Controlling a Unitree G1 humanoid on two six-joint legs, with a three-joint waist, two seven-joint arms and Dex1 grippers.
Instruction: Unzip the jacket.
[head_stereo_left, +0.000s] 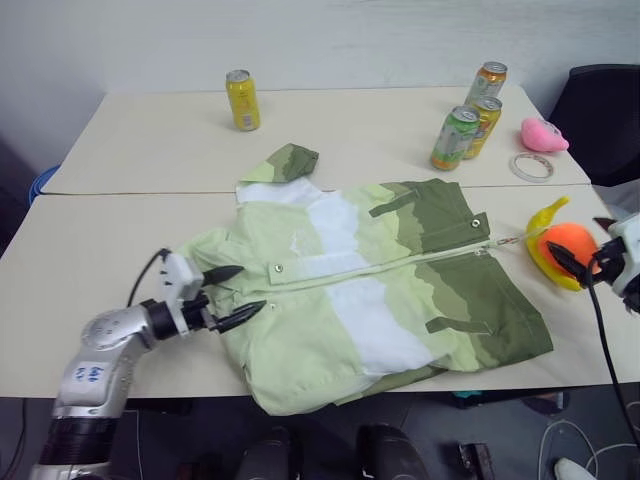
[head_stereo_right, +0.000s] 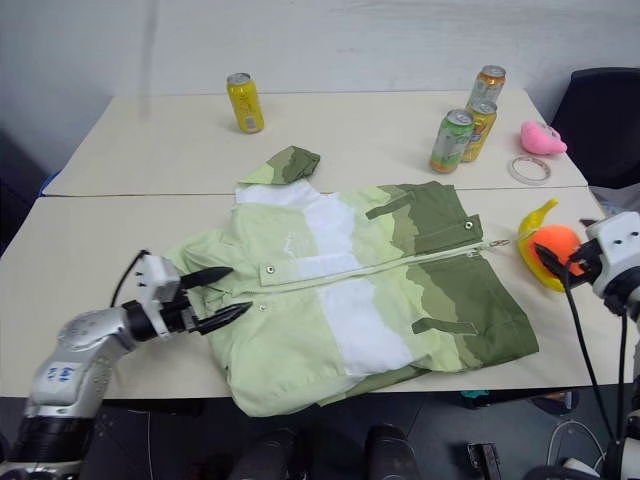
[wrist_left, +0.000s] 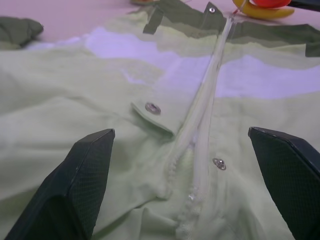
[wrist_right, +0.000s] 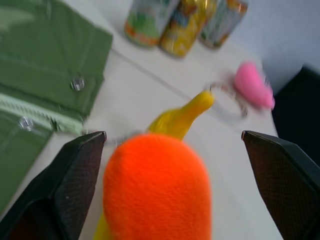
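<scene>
Two head views look forward and down from above the bench (head_stereo_left: 120, 130), side by side, sharing the whole scene: the spread jacket (head_stereo_left: 370, 285), cans and both arms. The left wrist view sits low and close, facing along the jacket's zipper (wrist_left: 202, 125). The right wrist view looks closely over an orange toy (wrist_right: 157, 190) toward the cans (wrist_right: 180, 22).

One small fabric jacket in lime, white and olive wavy bands (head_stereo_left: 370, 285) lies flat. Four drink cans: a lone yellow can (head_stereo_left: 242, 100) beyond its collar, three clustered cans (head_stereo_left: 468, 124) beyond its olive end. Also near that end: one orange-and-yellow plush toy (head_stereo_left: 560, 250), one pink soft toy (head_stereo_left: 542, 135), one clear tape ring (head_stereo_left: 530, 167).
</scene>
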